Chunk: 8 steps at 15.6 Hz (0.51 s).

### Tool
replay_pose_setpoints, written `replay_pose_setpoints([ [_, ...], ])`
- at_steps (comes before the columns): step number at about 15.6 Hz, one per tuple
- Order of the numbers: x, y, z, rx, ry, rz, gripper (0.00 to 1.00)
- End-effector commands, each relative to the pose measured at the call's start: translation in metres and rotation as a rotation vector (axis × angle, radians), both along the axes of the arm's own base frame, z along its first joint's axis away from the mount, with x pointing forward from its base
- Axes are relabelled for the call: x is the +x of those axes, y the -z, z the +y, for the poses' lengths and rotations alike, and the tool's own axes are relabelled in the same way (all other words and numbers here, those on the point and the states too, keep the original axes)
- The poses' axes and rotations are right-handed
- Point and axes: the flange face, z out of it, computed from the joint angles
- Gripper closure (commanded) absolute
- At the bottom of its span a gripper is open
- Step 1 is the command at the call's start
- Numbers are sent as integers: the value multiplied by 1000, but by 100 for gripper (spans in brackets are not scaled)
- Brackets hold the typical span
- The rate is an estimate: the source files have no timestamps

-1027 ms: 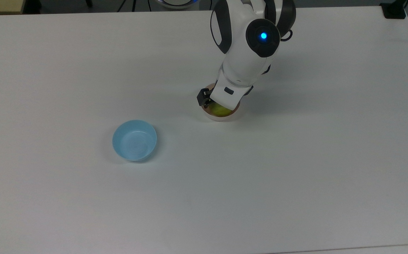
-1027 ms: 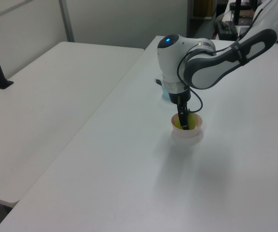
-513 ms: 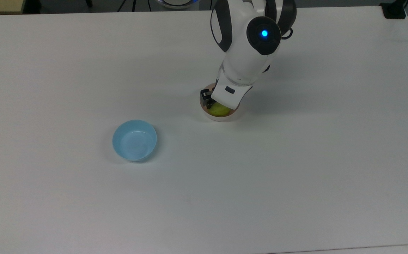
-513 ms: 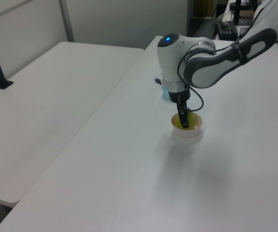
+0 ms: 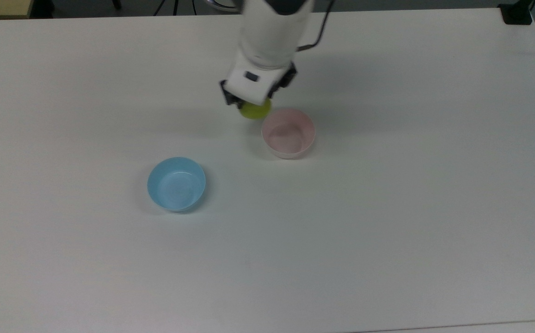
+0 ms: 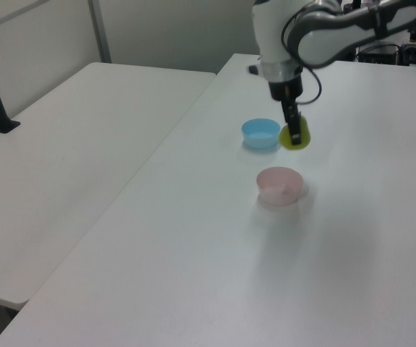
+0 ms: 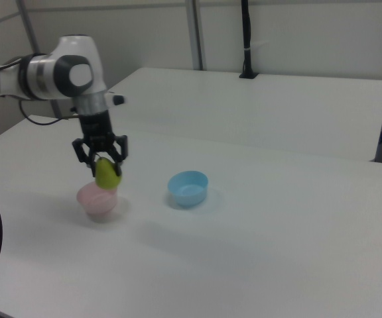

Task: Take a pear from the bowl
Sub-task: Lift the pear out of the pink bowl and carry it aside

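The yellow-green pear (image 5: 256, 110) (image 6: 295, 136) (image 7: 106, 173) hangs in the air, held by my gripper (image 5: 254, 102) (image 6: 292, 132) (image 7: 103, 161), which is shut on its upper part. In the top view the pear is just up and left of the pale pink bowl (image 5: 288, 133). The bowl (image 6: 279, 185) (image 7: 97, 201) stands on the white table with nothing in it. In the right view the pear hangs just above the bowl's rim.
A light blue bowl (image 5: 176, 183) (image 6: 261, 133) (image 7: 188, 187) with nothing in it stands on the table (image 5: 387, 231), at the top view's lower left of the pink one. A second white table (image 6: 63, 144) adjoins at the left view's left.
The gripper has risen out of the pink bowl with the pear and moved up and left in the top view. The pink bowl now holds nothing.
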Motion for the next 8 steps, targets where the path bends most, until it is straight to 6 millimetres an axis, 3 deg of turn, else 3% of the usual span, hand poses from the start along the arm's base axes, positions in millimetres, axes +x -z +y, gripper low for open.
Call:
replay_pose_setpoints([
  [1, -1, 5, -72, 40, 30, 43, 73],
  [4, 1, 22, -108, 33, 44, 58, 70],
  [8, 16, 66, -115, -16, 42, 56, 69],
])
